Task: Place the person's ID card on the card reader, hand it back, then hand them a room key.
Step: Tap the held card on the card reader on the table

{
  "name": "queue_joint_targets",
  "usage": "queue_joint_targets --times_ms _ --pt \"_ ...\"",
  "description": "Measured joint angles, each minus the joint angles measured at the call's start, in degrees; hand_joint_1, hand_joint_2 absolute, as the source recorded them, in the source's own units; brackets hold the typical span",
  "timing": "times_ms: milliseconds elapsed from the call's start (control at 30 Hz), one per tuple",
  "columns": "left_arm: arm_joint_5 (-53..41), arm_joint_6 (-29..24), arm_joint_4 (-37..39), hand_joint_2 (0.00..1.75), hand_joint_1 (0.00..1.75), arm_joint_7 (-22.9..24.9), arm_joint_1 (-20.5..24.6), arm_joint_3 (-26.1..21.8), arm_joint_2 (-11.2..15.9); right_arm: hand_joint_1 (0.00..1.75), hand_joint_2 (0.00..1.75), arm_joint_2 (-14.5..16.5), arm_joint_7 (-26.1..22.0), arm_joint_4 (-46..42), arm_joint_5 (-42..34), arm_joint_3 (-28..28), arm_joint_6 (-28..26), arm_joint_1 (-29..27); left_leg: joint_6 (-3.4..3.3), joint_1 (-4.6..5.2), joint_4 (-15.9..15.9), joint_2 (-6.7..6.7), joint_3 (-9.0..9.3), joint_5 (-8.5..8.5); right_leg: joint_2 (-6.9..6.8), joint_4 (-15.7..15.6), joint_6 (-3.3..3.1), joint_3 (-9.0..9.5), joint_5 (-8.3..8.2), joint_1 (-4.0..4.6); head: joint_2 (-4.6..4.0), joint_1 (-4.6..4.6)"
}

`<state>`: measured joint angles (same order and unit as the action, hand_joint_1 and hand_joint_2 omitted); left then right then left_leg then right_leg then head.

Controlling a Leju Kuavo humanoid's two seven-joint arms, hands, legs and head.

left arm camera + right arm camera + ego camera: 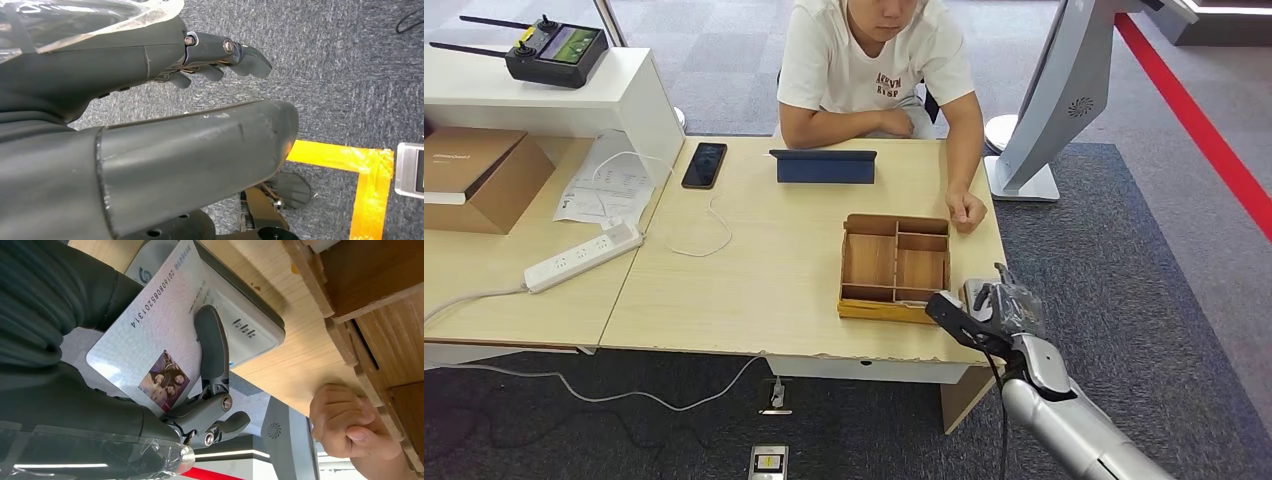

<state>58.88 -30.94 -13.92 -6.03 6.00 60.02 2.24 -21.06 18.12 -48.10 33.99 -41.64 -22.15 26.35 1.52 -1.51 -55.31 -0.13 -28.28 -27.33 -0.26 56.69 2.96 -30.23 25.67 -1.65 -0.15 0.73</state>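
My right hand (986, 318) hovers at the table's near right corner, beside the wooden tray (894, 267). In the right wrist view this hand (100, 405) holds the ID card (150, 340), white with a small photo and a printed number, and one dark finger (212, 347) lies across its face. The card's far end lies over the grey-white card reader (250, 325) on the table; whether they touch I cannot tell. The person's fist (345, 427) rests on the table beyond the tray. My left hand (150, 105) hangs over the carpet with fingers (220, 52) extended, holding nothing.
The seated person's hand (965, 210) rests by the tray's far right corner. A blue tablet case (823, 165), a phone (704, 164), a power strip (582, 257) and a cardboard box (469, 175) lie further left. A white stand (1064, 100) rises at the right.
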Motion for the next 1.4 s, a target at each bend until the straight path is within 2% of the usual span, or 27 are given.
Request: queue_joint_targets --times_ms 700,1400 --pt "0.57 -0.62 -0.06 0.0 0.0 0.0 0.0 0.57 -0.01 1.75 1.75 2.66 -4.11 6.65 -4.4 -1.07 -3.78 1.35 0.0 0.0 0.0 0.0 0.01 0.0 0.0 0.0 0.01 0.01 -0.01 0.0 0.0 0.01" --pt "0.5 -0.63 -0.54 0.0 0.0 0.1 0.02 2.93 0.09 1.75 1.75 2.23 -3.27 6.37 -5.21 -0.95 -5.8 4.52 0.0 0.0 -0.01 0.01 0.02 0.01 0.0 0.0 0.04 0.02 -0.05 0.0 0.0 0.01"
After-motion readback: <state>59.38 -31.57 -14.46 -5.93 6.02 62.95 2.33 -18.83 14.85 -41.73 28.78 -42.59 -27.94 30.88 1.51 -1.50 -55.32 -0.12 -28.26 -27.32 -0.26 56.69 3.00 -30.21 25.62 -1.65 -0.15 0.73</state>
